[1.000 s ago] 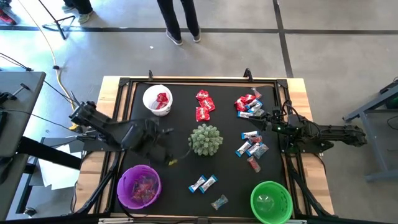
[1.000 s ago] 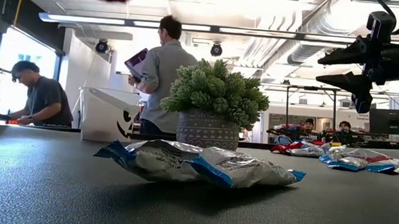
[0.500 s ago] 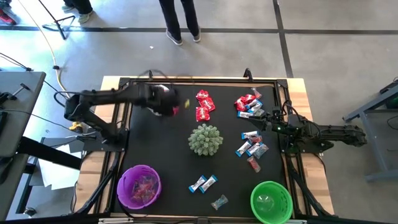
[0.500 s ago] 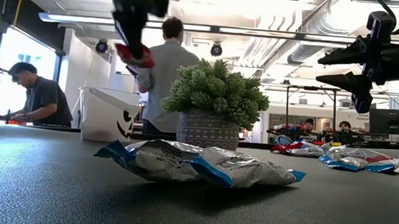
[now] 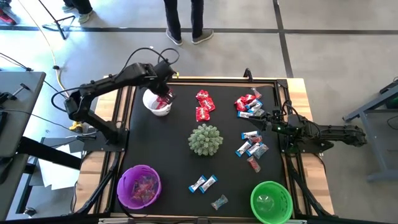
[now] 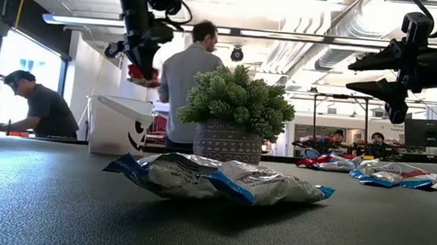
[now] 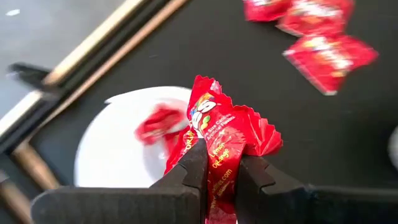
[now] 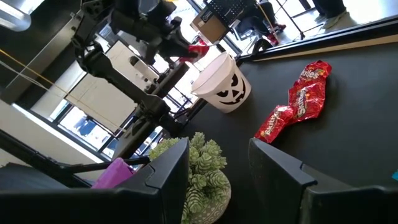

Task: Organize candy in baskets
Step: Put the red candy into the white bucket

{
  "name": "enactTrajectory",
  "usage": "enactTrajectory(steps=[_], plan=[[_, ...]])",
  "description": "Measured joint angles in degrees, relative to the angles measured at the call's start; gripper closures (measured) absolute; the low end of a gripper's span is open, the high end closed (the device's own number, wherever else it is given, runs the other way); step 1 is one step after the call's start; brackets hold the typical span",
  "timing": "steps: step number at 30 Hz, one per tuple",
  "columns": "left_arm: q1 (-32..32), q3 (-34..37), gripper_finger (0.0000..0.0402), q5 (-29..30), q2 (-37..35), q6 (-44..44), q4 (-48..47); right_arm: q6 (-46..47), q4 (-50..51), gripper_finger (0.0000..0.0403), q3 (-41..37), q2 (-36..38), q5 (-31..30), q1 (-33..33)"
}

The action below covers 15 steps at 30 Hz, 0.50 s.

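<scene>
My left gripper (image 5: 165,97) hangs over the white basket (image 5: 157,103) at the table's far left, shut on a red candy (image 7: 225,134). The basket holds more red candy (image 7: 158,121). Red candy (image 5: 204,104) lies right of the basket. Red and blue candy (image 5: 249,104) and blue candy (image 5: 252,146) lie near my right gripper (image 5: 272,122). That gripper rests open at the right edge, fingers level. The purple basket (image 5: 139,185) holds pinkish candy. The green basket (image 5: 271,201) stands at the near right. My left gripper pinches the red candy's wrapper (image 7: 219,163) between its two fingers (image 7: 194,171). The fingers slant down from above. The wrapper's free end (image 7: 252,134) sticks out past the fingertips. The candy hangs clear above the white basket (image 6: 116,124).
A spiky pale-green ball (image 5: 206,139) in a pot stands mid-table. Two blue candies (image 5: 203,183) and a clear one (image 5: 219,201) lie near the front edge. People stand in the room beyond the far edge.
My left gripper has swung from the table's left middle toward the far edge, with the red candy still between its fingers. It has rolled on the way and come down a little, and now hangs over the white basket.
</scene>
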<state>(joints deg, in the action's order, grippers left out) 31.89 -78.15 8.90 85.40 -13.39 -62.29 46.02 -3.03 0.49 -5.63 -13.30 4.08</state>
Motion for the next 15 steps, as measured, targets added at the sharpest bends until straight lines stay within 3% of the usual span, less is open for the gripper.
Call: enactTrajectory(steps=[8,15], plan=[[5.1,0.0,0.0360,3.4,0.0,-0.8,-2.6,0.0,0.0,0.0240,0.0,0.0,0.0,0.0],[6.7,0.0,0.0292,0.0,0.0,-1.5,-5.2,0.0,0.0,0.0240,0.0,0.0,0.0,0.0]])
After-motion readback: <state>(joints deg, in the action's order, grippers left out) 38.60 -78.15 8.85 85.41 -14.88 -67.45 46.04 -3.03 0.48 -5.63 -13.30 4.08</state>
